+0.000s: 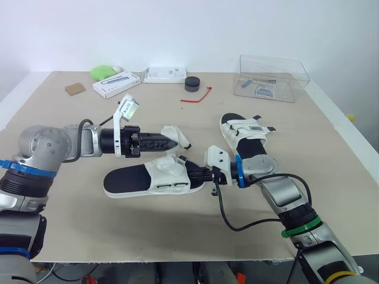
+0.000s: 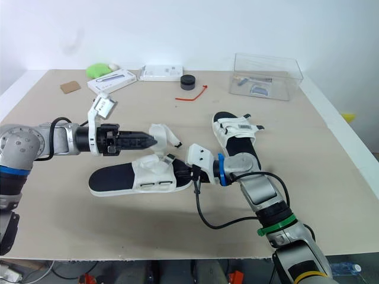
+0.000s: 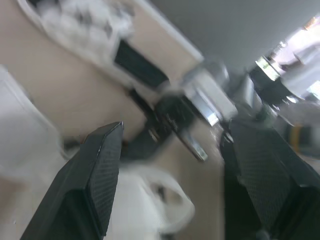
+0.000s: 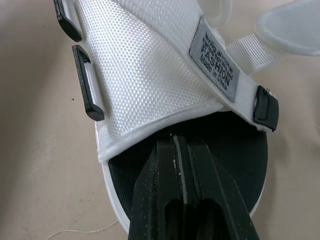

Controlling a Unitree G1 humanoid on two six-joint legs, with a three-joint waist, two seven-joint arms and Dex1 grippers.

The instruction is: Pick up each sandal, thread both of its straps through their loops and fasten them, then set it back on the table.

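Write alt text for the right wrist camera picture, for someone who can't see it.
The right gripper, black fingers pressed together, points at the white mesh strap of a sandal, over its black footbed. The strap carries a grey label and black loops.

left arm (image 1: 44, 148) silver, blue band (image 1: 18, 167) | right arm (image 1: 284, 192) green band (image 1: 301, 226), cable (image 1: 243, 225) | left tool (image 1: 170, 142) black

Tag (image 4: 217, 62) on sandal (image 4: 150, 75) upper: "FASHION" in capitals
Line below it: "Made in China"
Smaller lines above: too fine to read
Box (image 1: 116, 84) print: illegible
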